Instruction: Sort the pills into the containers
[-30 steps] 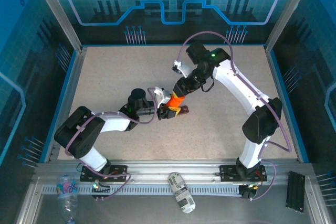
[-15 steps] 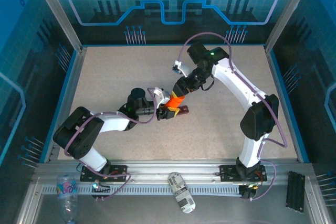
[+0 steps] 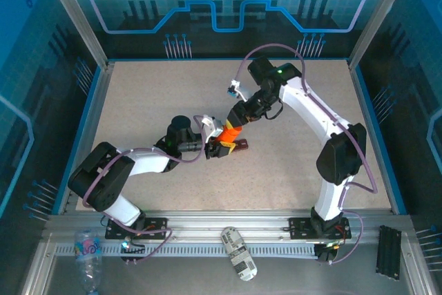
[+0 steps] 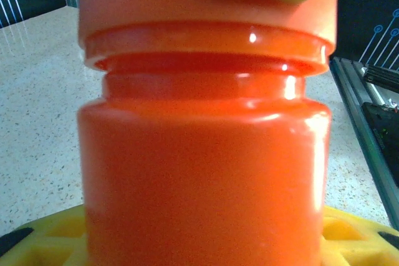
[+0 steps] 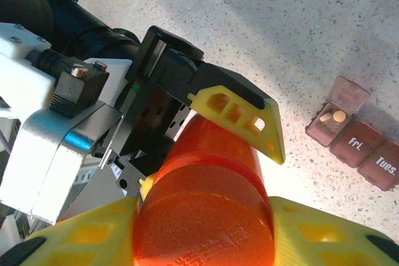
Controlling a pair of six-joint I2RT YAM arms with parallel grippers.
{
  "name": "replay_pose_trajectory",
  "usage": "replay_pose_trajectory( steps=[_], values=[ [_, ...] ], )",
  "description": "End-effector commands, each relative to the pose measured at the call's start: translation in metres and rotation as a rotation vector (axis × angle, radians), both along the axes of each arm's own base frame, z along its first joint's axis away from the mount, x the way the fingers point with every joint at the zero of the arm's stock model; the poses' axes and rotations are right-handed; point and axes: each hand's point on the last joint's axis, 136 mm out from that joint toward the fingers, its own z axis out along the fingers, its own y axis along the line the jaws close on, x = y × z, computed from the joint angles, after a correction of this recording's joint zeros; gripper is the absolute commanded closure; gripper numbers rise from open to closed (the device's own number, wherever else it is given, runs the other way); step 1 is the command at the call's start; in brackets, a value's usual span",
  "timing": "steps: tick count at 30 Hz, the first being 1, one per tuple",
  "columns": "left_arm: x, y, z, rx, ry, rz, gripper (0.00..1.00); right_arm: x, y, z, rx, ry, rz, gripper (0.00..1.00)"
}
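An orange bottle (image 3: 231,133) hangs well above the table between both arms. My left gripper (image 3: 219,144) is shut on its body, which looms close in the left wrist view (image 4: 206,154), with my yellow fingers (image 4: 352,235) on either side. My right gripper (image 5: 202,228) is shut on the bottle's cap (image 5: 206,216), one finger (image 5: 81,235) on each side. The containers (image 5: 358,141) are a dark red-brown box on the table right of the bottle, also seen from above (image 3: 239,146). Its end well stands open with pale pills (image 5: 337,116) inside.
Speckled beige table (image 3: 152,94) with free room all round the two arms. Blue walls and metal posts (image 3: 97,53) close it in. A crushed can (image 3: 238,253) and a plastic bottle (image 3: 88,250) lie off the table at the front rail.
The right wrist has turned a little about the cap and the right elbow has shifted slightly left. The bottle, the box and the left arm stay where they were.
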Motion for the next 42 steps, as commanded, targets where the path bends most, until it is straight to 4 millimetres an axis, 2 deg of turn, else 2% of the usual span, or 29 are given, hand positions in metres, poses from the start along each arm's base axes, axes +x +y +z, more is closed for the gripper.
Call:
replay_pose_trajectory(
  steps=[1,14,20,28,36,42],
  values=[
    [0.003,-0.010,0.064,-0.118,-0.193,-0.044,1.00,-0.008,0.013,-0.026,-0.056,0.038,-0.003,0.54],
    [0.008,-0.010,0.064,-0.120,-0.178,-0.028,1.00,0.004,0.010,-0.034,-0.127,0.013,-0.120,0.52],
    [0.009,-0.009,0.065,-0.121,-0.178,-0.017,1.00,0.008,0.012,-0.028,-0.090,0.018,-0.147,0.46],
    [0.010,-0.009,0.058,-0.119,-0.161,-0.011,1.00,0.020,0.005,0.003,0.018,-0.002,-0.195,0.35],
    [0.015,-0.012,0.053,-0.132,-0.139,-0.004,1.00,0.024,-0.007,0.037,0.106,-0.045,-0.236,0.19],
    [0.018,-0.013,0.048,-0.129,-0.127,-0.001,1.00,0.030,-0.026,0.078,0.256,-0.080,-0.307,0.10]
  ],
)
